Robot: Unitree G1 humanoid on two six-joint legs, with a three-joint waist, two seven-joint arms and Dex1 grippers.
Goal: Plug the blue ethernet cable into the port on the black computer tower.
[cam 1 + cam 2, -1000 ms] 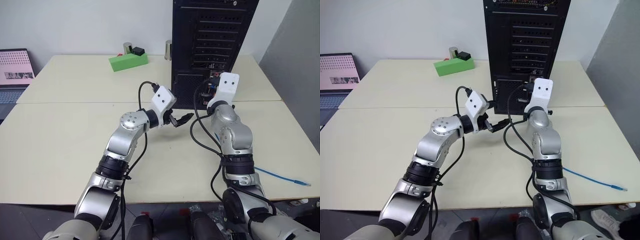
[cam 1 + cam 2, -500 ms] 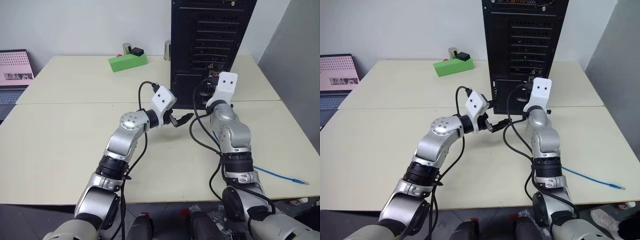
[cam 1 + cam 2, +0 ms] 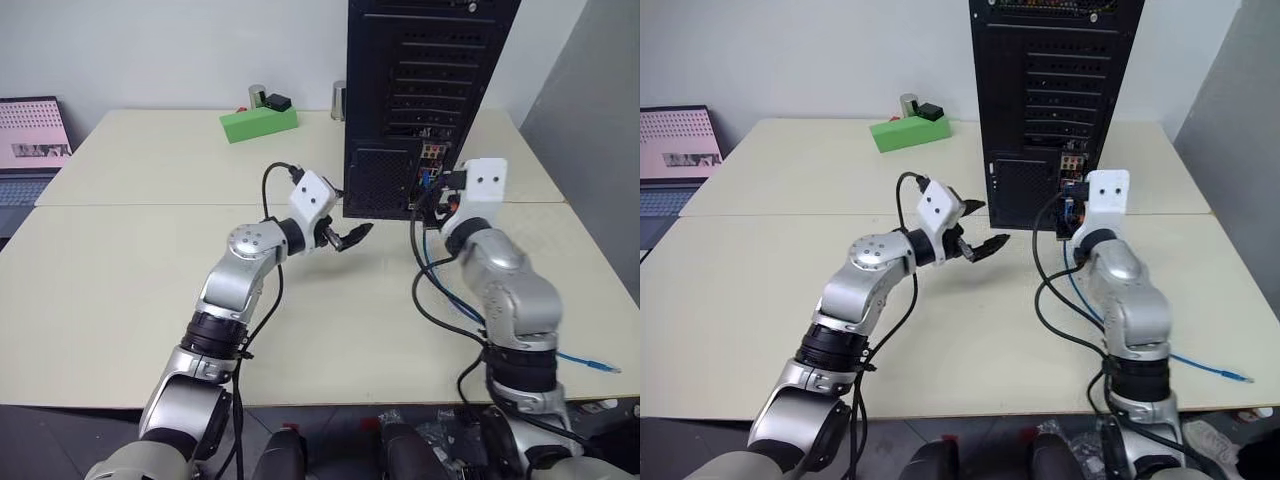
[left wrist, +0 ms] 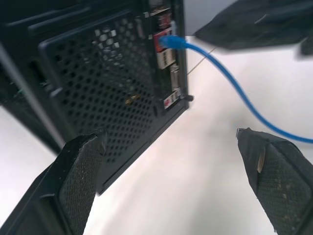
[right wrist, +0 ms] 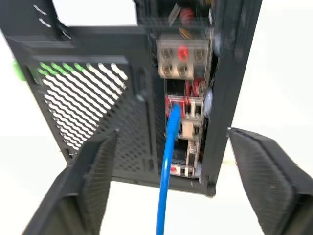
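1. Claw on the right arm (image 5: pixel 161 191) is standing released, its two fingers (image 5: pixel 90 181) spread wide on either side of the cable (image 5: pixel 167 161) and gripping nothing.
2. Cable is sitting with its plug in a socket on the tower's (image 3: pixel 420 80) rear panel, in the strip of ports beside the mesh grille; the right wrist view is showing the blue cord hanging down from that socket between the fingers without touching them.
3. Cable is trailing from the tower down past the right arm, across the desk (image 3: pixel 120 280), and ending with its free plug (image 3: pixel 598 365) near the desk's right edge.
4. Left claw (image 3: pixel 352 236) is hovering released and empty over the desk, just in front of the tower's lower left corner, pointing toward the grille.
5. Tower is standing upright at the far middle of the desk, rear side facing the robot.
6. Green block (image 3: pixel 258 122) is lying far back left of the tower; a laptop (image 3: pixel 30 140) is sitting at the far left.
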